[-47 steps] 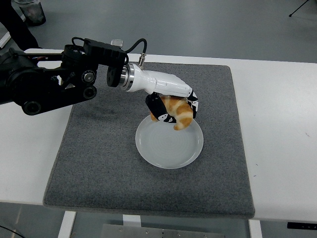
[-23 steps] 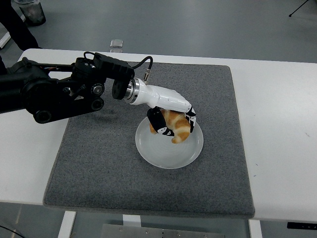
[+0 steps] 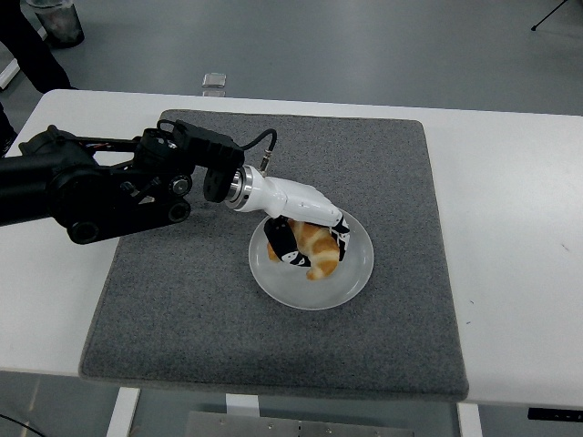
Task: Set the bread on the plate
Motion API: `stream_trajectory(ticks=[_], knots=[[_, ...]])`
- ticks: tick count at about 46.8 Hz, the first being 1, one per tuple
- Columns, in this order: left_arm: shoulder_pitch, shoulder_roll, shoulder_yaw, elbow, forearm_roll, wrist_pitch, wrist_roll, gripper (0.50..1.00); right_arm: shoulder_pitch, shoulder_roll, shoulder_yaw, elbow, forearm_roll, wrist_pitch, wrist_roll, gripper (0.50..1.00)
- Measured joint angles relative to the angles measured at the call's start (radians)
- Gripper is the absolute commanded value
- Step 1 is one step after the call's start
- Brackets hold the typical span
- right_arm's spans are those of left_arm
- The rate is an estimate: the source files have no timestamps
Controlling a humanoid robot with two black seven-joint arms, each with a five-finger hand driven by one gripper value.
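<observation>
Bread (image 3: 320,252) sits gripped in my left hand (image 3: 305,238), fingers (image 3: 281,244) curled around it, low over the white plate (image 3: 351,282) on the grey mat (image 3: 182,300) covering the bench (image 3: 519,228).

a mat (image 3: 182,309) lies on the table (image 3: 519,228), covering most of its middle, with bare table left, right and behind it. the plate (image 3: 351,282) sits on the mat, a little right of the mat's centre. the left arm (image 3: 100,187) comes in from the left edge over the mat's far-left part, and the left hand (image 3: 305,238) reaches down over the plate's left half. the bread (image 3: 319,253) is in that hand, over the plate's middle, low against the plate; whether it touches cannot be told. behind the table, a small object (image 3: 214,82) lies on the floor near the far edge.
</observation>
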Motion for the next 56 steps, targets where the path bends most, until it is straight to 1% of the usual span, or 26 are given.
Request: stream_trajectory(ticks=[13,25,34,41,50,52,56], knots=[[0.016,-0.004,0.002,0.014,0.008,0.000,0.003,0.500,0.000,0.000,0.000,0.000,0.000,0.000,0.000,0.952],[0.053,-0.005,0.004,0.029,0.043,0.003,0.003,0.500,0.000,0.000,0.000,0.000,0.000,0.000,0.000,0.952],[0.056,-0.005,0.004,0.033,0.044,0.008,0.004,0.500,0.000,0.000,0.000,0.000,0.000,0.000,0.000,0.952],[0.056,-0.005,0.004,0.035,0.044,0.033,0.005,0.500,0.000,0.000,0.000,0.000,0.000,0.000,0.000,0.952],[0.057,-0.005,0.003,0.037,0.043,0.037,0.006,0.500,0.000,0.000,0.000,0.000,0.000,0.000,0.000,0.952],[0.058,-0.005,0.003,0.039,0.042,0.037,0.006,0.580,0.000,0.000,0.000,0.000,0.000,0.000,0.000,0.952],[0.058,-0.005,0.002,0.047,0.041,0.037,0.005,0.649,0.000,0.000,0.000,0.000,0.000,0.000,0.000,0.952]])
